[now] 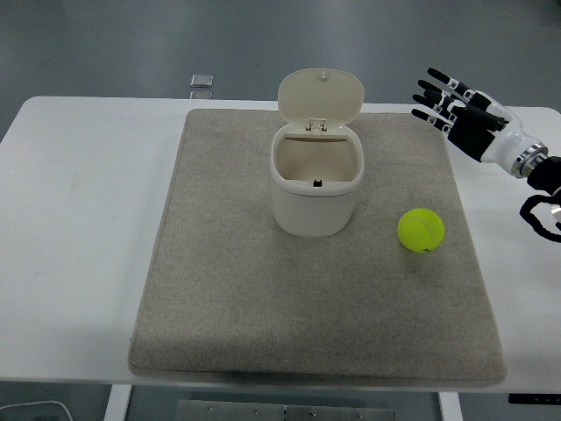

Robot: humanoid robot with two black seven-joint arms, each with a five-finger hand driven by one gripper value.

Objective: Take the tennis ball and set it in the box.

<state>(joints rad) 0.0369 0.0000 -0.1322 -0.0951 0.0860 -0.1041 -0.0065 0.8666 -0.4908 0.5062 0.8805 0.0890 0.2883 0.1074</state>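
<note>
A yellow-green tennis ball (421, 230) lies on the grey mat (219, 289), right of centre. To its left stands a cream box (316, 180), a small bin with its hinged lid (321, 96) tipped up and back, its inside empty. My right hand (443, 98) hovers at the mat's far right corner, well above and behind the ball, its fingers spread and holding nothing. The left arm does not appear.
The mat covers most of the white table (79, 219). A small grey object (202, 82) lies at the table's far edge, left of the box. The floor shows beyond the table.
</note>
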